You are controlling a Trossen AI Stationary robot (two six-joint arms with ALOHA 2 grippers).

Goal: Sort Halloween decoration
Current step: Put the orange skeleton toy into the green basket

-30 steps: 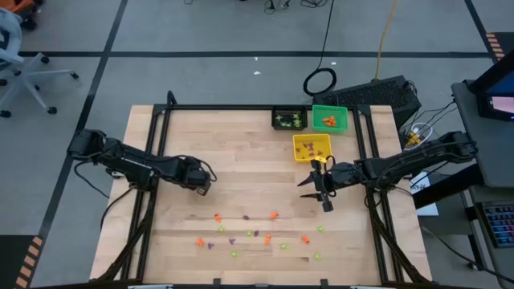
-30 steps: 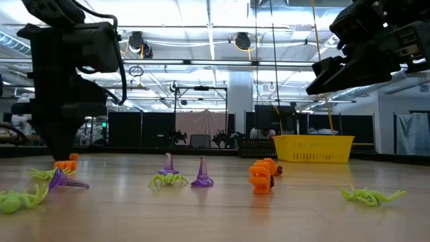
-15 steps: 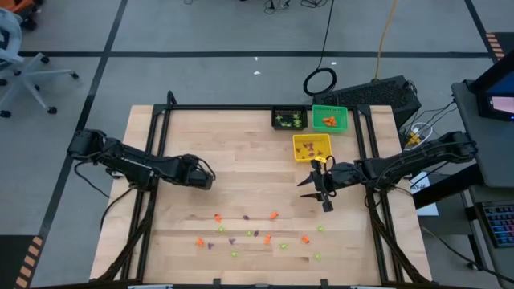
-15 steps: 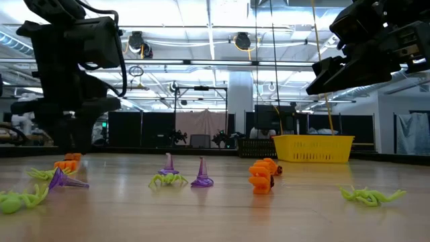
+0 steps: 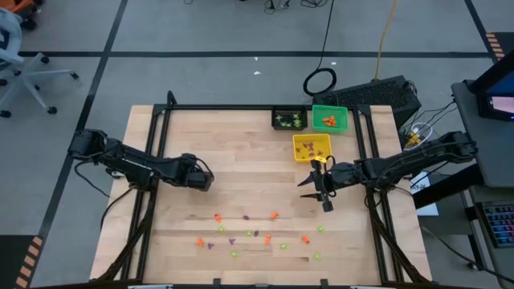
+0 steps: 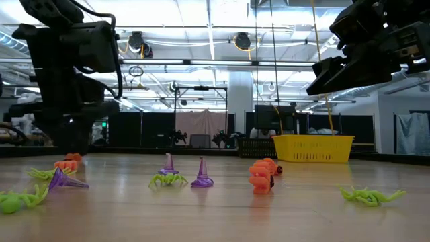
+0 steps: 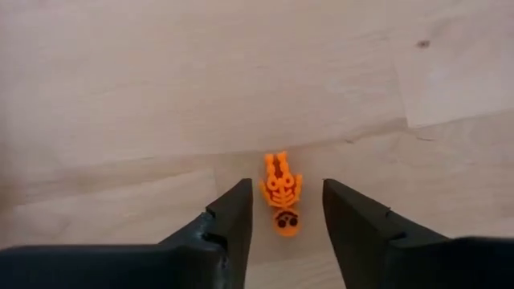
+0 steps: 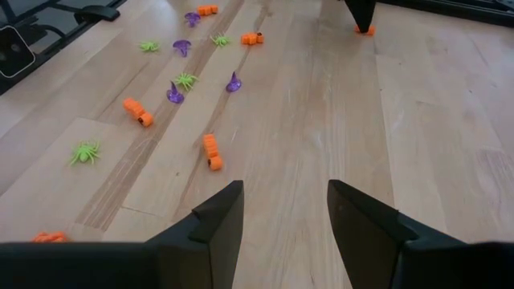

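Note:
Small orange, purple and light-green trinkets [image 5: 257, 229] lie scattered on the near middle of the table, also in the low view [image 6: 201, 176] and the right wrist view [image 8: 185, 80]. My left gripper [image 5: 201, 180] points down over the table's left half, open. Its fingers stand on either side of one orange skeleton trinket [image 7: 281, 193] that lies flat on the wood, with a gap on both sides. My right gripper [image 5: 320, 189] hangs open above the table near the yellow bin, in its wrist view [image 8: 285, 217] over bare wood.
Three square bins stand at the far right of the table: black [image 5: 289, 119], green [image 5: 329, 118] and yellow [image 5: 312, 147], each with trinkets inside. A black frame runs along the table's edges [image 5: 241, 107]. Bare wood lies between the two grippers.
My left gripper has risen a little from the table and shifted slightly over the orange trinket, which has stayed where it was. My right arm has kept still.

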